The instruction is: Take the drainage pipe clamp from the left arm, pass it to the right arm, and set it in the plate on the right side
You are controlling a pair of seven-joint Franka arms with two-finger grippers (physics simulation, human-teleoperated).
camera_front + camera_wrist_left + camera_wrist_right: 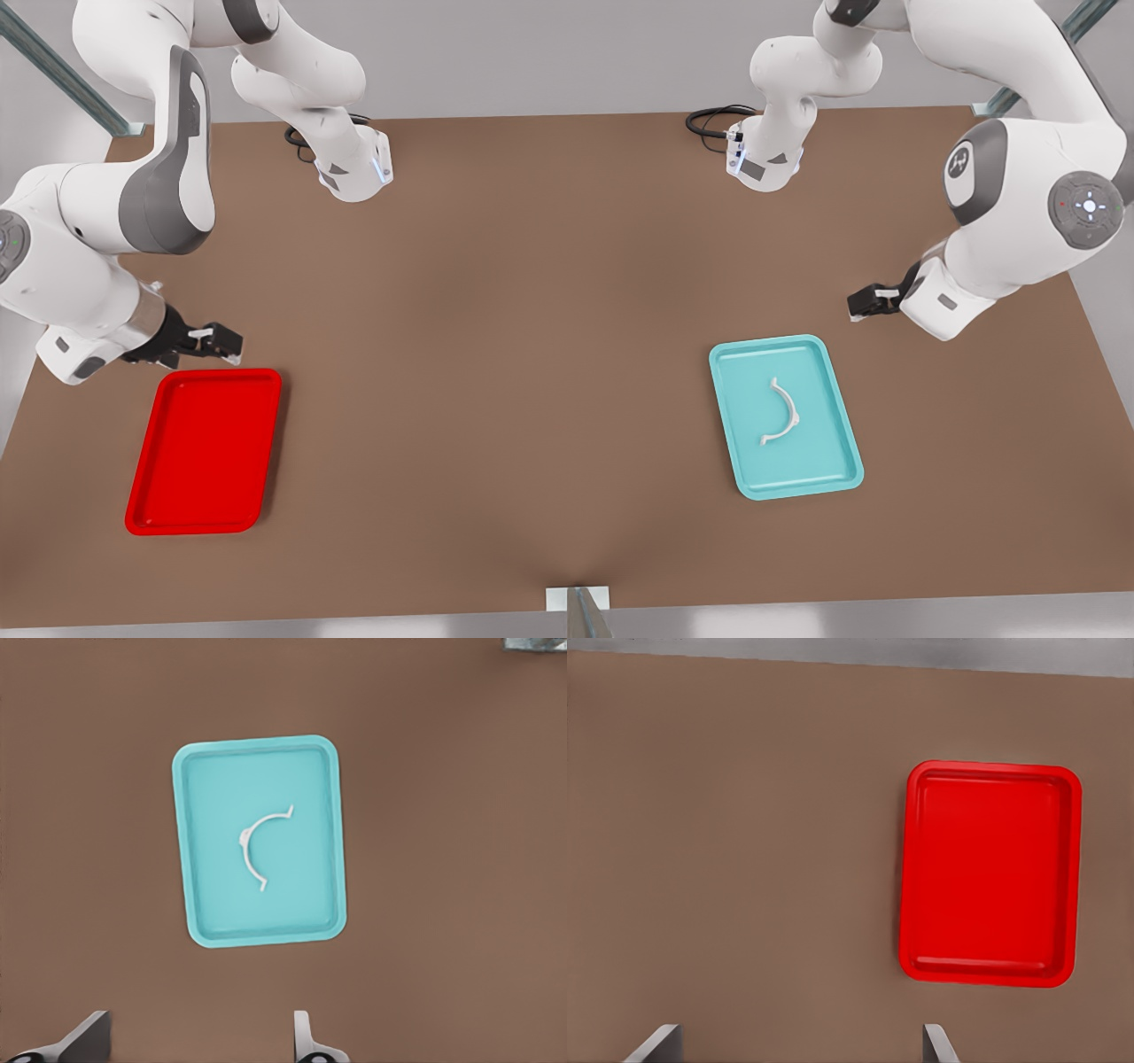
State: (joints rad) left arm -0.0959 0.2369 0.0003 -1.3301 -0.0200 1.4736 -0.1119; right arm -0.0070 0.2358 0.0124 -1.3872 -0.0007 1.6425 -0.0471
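Note:
The drainage pipe clamp (792, 408), a thin white half-ring, lies loose in the middle of a teal tray (753, 381) at the front view's right. My left gripper (854, 306) hovers behind that tray, open and holding nothing. In the left wrist view the clamp (244, 846) sits in the teal tray (213, 806), well clear of the left gripper (199, 1041). The red plate (204, 452) rests at the front view's left with nothing in it. My right gripper (230, 344) hangs just behind its rear edge, open. The right wrist view has the plate (988, 877) ahead of the right gripper (799, 1043).
A brown table (496, 354) carries both trays, with a wide bare stretch between them. The two arm bases (354, 168) (762, 159) stand at the rear with black cables beside them. A small metal bracket (578, 602) sits at the front edge.

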